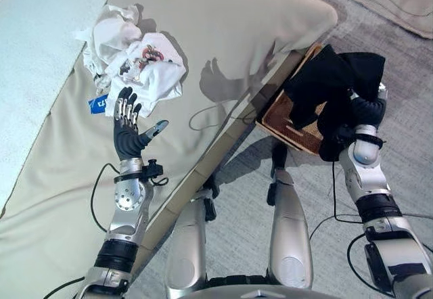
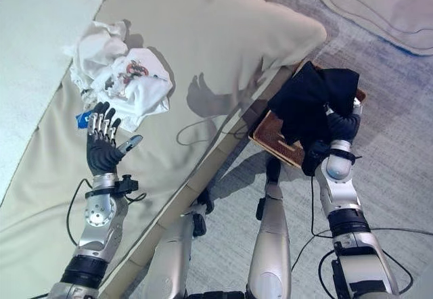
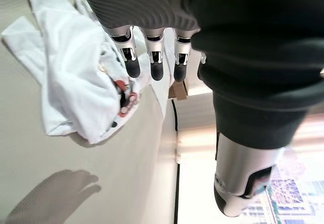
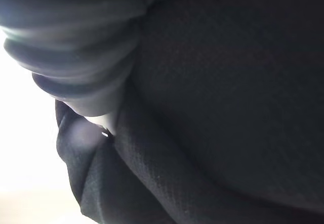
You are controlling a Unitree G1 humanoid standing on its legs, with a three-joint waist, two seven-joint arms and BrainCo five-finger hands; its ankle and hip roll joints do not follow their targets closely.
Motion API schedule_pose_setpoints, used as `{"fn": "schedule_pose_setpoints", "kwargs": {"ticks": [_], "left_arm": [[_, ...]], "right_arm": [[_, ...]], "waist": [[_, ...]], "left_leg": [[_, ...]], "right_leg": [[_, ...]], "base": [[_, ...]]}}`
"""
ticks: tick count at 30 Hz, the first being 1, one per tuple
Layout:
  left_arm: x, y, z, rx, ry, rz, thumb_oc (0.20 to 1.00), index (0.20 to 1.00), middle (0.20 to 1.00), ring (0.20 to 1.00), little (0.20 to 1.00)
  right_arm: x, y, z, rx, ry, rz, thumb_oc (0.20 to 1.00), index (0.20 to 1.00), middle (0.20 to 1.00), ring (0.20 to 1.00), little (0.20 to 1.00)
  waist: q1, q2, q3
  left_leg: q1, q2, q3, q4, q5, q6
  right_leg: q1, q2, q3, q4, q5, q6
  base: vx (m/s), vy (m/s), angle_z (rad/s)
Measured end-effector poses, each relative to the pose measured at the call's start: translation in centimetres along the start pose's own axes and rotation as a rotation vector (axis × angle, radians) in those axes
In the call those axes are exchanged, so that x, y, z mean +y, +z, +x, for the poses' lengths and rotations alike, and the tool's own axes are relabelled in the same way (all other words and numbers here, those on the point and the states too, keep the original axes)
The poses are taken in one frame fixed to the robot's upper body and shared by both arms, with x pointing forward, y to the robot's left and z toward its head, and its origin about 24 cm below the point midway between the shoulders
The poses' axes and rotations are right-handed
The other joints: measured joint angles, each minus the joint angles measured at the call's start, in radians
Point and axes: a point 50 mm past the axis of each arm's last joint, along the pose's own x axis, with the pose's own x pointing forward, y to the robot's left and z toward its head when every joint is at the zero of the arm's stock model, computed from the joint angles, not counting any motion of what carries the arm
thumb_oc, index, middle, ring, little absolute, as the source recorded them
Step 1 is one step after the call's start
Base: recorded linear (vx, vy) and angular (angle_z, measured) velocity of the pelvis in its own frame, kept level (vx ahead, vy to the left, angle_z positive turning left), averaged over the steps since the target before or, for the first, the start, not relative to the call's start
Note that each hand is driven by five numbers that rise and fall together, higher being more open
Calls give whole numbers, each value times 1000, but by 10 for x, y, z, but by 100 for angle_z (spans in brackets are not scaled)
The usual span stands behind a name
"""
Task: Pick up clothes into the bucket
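Your robot's arms were silver-grey with black bands; its left hand (image 1: 126,131) wore a dark ribbed cover over silver, dark-tipped fingers, as did the right hand (image 1: 366,109) at three o'clock

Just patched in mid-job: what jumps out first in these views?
The crumpled white garment with a red print lies on the beige cushion, just beyond the open left hand, which is not touching it. To the right, a black garment is held over the woven basket on the floor, hiding the right hand's fingers.
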Motion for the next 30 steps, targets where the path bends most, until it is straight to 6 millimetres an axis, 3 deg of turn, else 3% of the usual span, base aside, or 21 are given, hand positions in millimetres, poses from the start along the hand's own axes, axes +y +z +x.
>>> {"fn": "schedule_pose_setpoints", "kwargs": {"ticks": [5,16,21,25,30], "left_arm": [[0,5,2,-23,24,-41,1000,1000,1000,1000,1000],[-6,11,3,-52,13,-88,1000,1000,1000,1000,1000],[-11,20,7,-88,-4,-123,1000,1000,1000,1000,1000],[-23,30,13,-131,-50,-173,1000,1000,1000,1000,1000],[-28,34,12,-139,-75,-211,1000,1000,1000,1000,1000]], "right_arm": [[-4,11,12,-31,-91,48,200,200,200,200,200],[-45,10,27,-20,-261,0,200,200,200,200,200],[-35,6,39,40,-229,-45,200,200,200,200,200],[-30,17,60,68,-215,-77,200,200,200,200,200],[-21,31,73,56,-149,-112,200,200,200,200,200]], "waist": [[4,16,11],[-1,27,13],[10,37,12],[37,58,13],[61,60,12]], "left_leg": [[-75,11,15,48,-16,-3],[-138,11,40,78,-22,-5],[-163,16,41,96,-31,-9],[-203,12,38,124,-35,-11],[-243,14,31,154,-37,-14]], "right_leg": [[-95,5,26,55,-17,-10],[-185,10,72,74,-17,-9],[-217,17,83,103,-18,-10],[-266,14,92,142,-28,-14],[-303,11,95,165,-33,-21]], "base": [[-7,26,-7],[15,29,-7],[17,3,-1],[20,0,2],[4,-10,4]]}}
